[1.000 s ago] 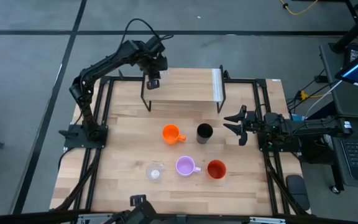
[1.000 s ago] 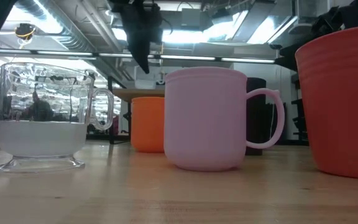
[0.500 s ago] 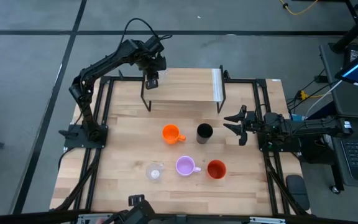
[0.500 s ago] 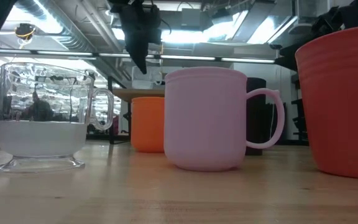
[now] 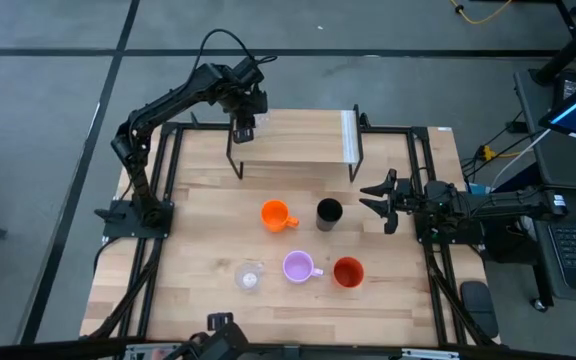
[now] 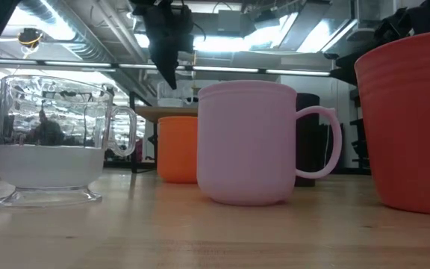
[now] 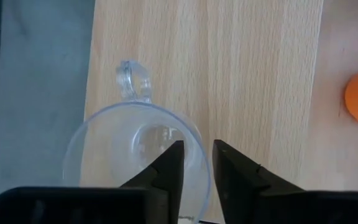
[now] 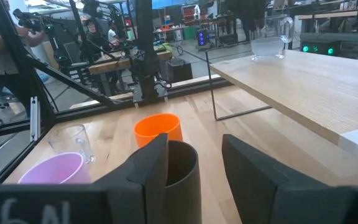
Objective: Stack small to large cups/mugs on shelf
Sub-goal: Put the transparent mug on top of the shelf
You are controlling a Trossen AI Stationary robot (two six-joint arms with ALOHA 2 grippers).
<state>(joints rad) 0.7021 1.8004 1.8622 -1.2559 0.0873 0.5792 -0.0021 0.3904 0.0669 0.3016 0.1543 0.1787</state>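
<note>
A clear glass cup (image 7: pixel 123 149) stands upright on the left end of the shelf (image 5: pixel 293 140), its handle (image 7: pixel 131 81) pointing away from my fingers. My left gripper (image 7: pixel 197 155) points down over it, open. One finger stands inside the cup and one outside. The rim wall lies in the gap between them, with no touch showing. The orange mug (image 5: pixel 275 215), black cup (image 5: pixel 329 212), second glass cup (image 5: pixel 249 277), lilac mug (image 5: pixel 299 267) and red-orange cup (image 5: pixel 348 272) stand on the table. My right gripper (image 5: pixel 373 197) waits open and level at the table's right side, facing the black cup.
The shelf's board to the right of the glass cup is bare up to the pale strip (image 5: pixel 348 135). The shelf's black wire legs (image 5: pixel 236 165) stand on the table's far half. People and other workbenches show in the room beyond (image 8: pixel 17 37).
</note>
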